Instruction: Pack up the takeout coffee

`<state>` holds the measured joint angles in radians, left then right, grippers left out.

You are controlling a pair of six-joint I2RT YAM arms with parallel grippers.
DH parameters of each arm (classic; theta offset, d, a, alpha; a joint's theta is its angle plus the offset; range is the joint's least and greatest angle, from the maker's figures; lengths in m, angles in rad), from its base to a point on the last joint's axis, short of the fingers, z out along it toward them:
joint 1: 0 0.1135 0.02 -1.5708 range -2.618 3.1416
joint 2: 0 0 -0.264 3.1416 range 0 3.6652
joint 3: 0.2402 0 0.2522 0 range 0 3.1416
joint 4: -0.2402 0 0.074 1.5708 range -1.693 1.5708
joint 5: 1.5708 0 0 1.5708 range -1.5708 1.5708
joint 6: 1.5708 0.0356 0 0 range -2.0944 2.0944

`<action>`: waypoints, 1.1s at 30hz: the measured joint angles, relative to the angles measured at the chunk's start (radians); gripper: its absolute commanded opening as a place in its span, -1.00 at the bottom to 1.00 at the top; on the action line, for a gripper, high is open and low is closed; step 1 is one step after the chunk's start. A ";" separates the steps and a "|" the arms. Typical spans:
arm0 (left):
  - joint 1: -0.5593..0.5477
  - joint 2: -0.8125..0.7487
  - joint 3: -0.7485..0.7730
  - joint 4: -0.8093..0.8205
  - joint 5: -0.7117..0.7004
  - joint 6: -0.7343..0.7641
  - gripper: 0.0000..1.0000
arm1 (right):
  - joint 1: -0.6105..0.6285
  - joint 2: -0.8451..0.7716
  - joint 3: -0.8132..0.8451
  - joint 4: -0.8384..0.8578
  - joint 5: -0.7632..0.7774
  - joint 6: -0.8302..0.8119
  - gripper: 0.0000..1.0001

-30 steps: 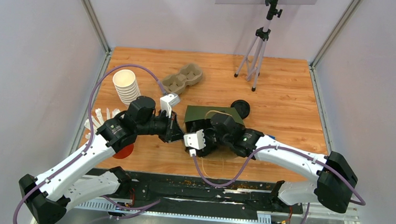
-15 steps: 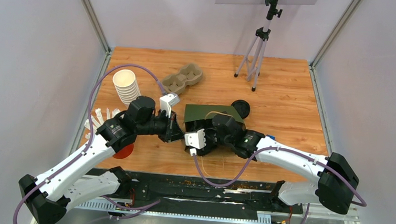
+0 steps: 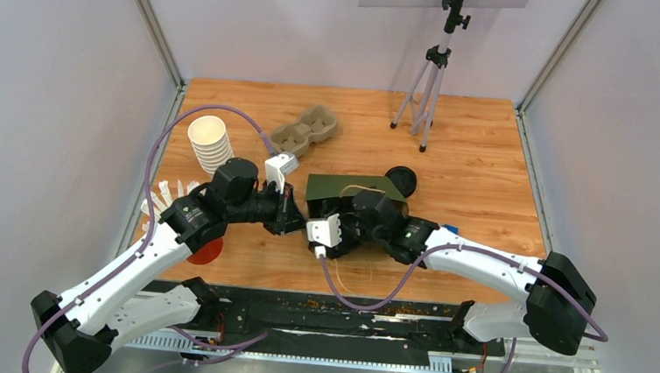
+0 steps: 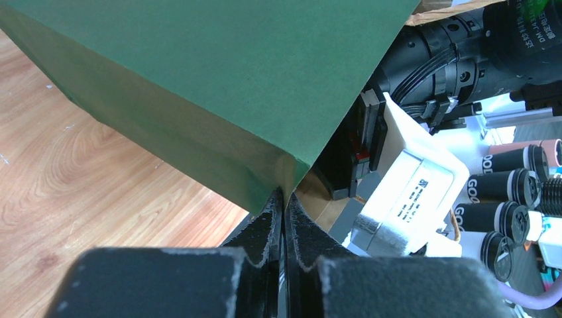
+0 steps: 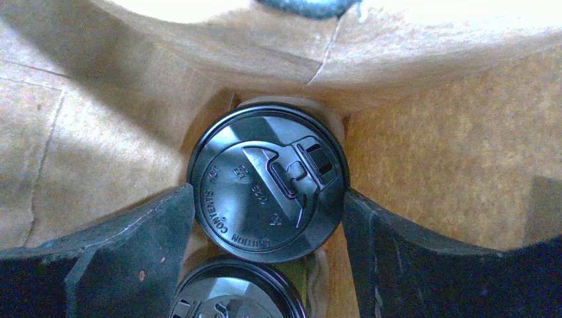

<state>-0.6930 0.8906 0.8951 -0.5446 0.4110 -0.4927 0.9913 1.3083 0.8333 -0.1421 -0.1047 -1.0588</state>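
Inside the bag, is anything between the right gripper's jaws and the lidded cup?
Nothing visible. The right gripper has its jaws on either side of the lidded cup; whether they touch is unclear. A second lidded cup sits beside it.

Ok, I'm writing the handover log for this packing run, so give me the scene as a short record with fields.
bag: green paper bag on the table, brown inside
left gripper: shut on a corner of the bag's edge
right gripper: inside the bag, fingers either side of a lid; gripping or not, cannot tell
packed: lidded cup between the fingers; second lidded cup right beside it
outside the bag: cup carrier, stack of white cups, black round lid
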 measured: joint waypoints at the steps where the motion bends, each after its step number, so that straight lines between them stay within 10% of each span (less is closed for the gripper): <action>1: 0.001 0.001 0.000 -0.002 -0.003 0.000 -0.87 | 0.000 0.010 0.000 0.011 0.004 0.002 0.60; 33: 0.003 0.025 0.000 -0.014 -0.027 0.000 -0.88 | 0.000 0.096 -0.019 0.168 0.108 0.060 0.79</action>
<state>-0.6903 0.9154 0.8951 -0.5583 0.3836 -0.4927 0.9916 1.4040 0.8143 0.0261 0.0036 -0.9985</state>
